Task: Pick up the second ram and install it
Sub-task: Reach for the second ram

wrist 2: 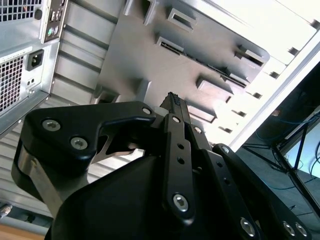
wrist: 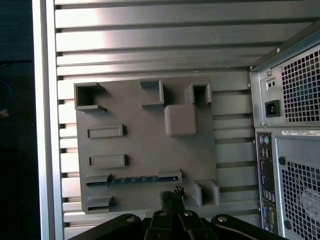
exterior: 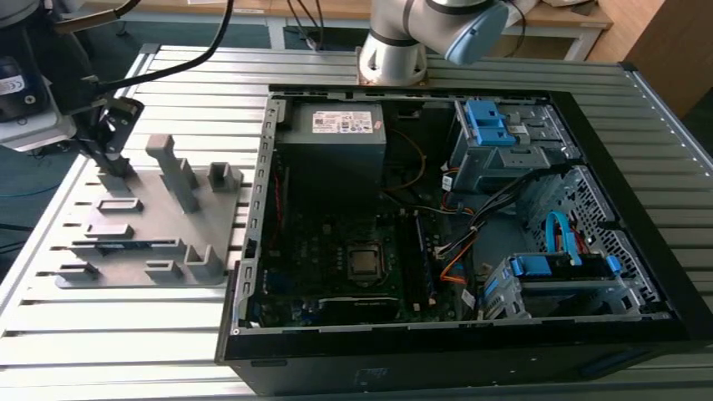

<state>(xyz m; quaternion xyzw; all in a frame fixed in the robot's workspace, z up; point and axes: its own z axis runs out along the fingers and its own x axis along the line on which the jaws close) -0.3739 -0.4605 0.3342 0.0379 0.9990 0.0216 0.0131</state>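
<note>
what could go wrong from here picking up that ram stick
1. The ram stick sits low in a narrow slot of the grey fixture, and the tool is not yet over it; a misaligned descent could strike the raised blocks.
2. Loose cables lie beside the motherboard's memory slots and could snag the stick.

Exterior view: high, wide and oblique, facing down over the open computer case [exterior: 468, 209], with the grey fixture plate [exterior: 156, 221] at the exterior view's left. First wrist view: straight down on that plate [wrist: 145, 150], moderately near. Second wrist view: close, looking obliquely along the gripper [wrist 2: 172, 100] toward the plate [wrist 2: 150, 55]. All three views share the plate and case.
</note>
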